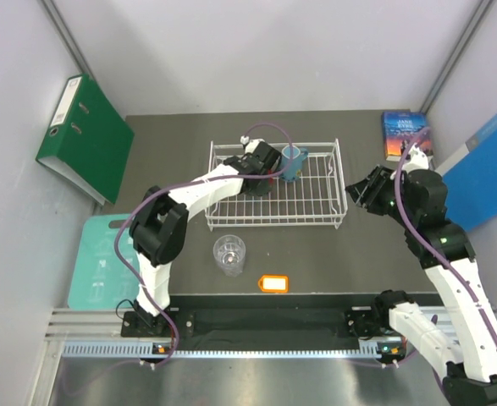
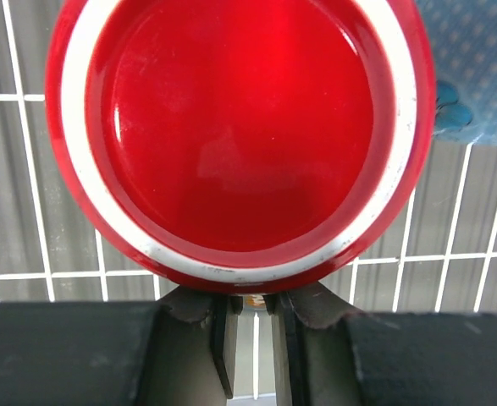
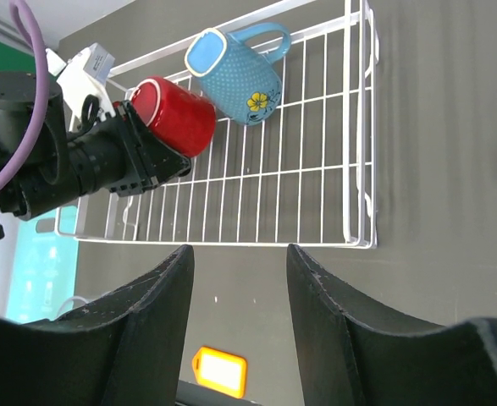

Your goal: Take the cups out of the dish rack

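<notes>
The white wire dish rack (image 1: 273, 225) sits mid-table. My left gripper (image 1: 267, 169) reaches into its back part and is shut on the glossy red mug (image 2: 240, 127), fingers pinched at the mug's lower edge (image 2: 252, 300). The mug's base faces the wrist camera. In the right wrist view the red mug (image 3: 176, 118) is tilted over the rack floor (image 3: 316, 169). The light blue mug (image 1: 294, 162) stands beside it (image 3: 235, 72). The glass tumbler (image 1: 229, 254) stands on the table in front of the rack. The salmon-pink mug is out of view. My right gripper (image 1: 358, 193) is open and empty, right of the rack.
An orange tag (image 1: 273, 283) lies near the front edge. A green binder (image 1: 83, 139) and a teal board (image 1: 104, 258) are at the left. A book (image 1: 405, 135) and a blue folder (image 1: 485, 169) are at the right.
</notes>
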Tool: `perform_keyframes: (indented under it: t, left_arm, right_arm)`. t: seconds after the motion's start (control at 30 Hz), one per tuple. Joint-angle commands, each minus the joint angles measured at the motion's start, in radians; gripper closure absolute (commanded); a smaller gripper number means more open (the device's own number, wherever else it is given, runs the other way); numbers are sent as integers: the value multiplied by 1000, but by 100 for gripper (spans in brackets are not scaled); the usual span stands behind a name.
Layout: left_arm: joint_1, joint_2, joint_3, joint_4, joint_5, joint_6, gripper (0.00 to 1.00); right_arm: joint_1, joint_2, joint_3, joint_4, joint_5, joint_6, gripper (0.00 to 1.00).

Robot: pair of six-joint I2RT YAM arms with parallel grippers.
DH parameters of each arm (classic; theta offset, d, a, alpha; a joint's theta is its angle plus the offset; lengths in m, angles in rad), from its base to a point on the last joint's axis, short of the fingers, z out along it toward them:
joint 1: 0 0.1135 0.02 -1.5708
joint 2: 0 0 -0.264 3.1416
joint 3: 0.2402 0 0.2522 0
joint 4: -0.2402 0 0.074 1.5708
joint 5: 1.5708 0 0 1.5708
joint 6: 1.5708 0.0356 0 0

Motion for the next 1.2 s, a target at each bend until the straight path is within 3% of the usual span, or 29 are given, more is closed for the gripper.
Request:
perform_keyframes:
  t: [0.0,0.23,0.67,0.8,0.87,0.93,1.03,1.13,1.17]
  left_arm:
    - [-3,-86,-35,64,-26,20,100]
    - [-1,-134,-48,84,-10,77,100]
    - [17,-333,115,41,37,166,100]
    - [58,-419,55,159,236,102,100]
    - [72,-476,-20,233,410,69,100]
    - [94,-503,-99,340,562,2,100]
    - [106,-565,-213,519,721,-95,100]
    - [106,-602,-293,685,822,-199,100]
    - [106,-614,-311,733,879,-251,100]
  right_arm:
    - [14,-21,-20,37,9,13,52]
    - [14,-34,-31,45,9,24,52]
    - [13,2,-26,113,12,67,47]
    - [14,12,-43,161,25,122,41]
    - [14,2,-71,234,8,157,39]
    - [13,-17,-95,300,-50,217,37]
    - [11,15,-106,466,-263,246,34]
    - [14,35,-124,621,-371,341,27]
    - [14,31,-154,679,-383,364,16]
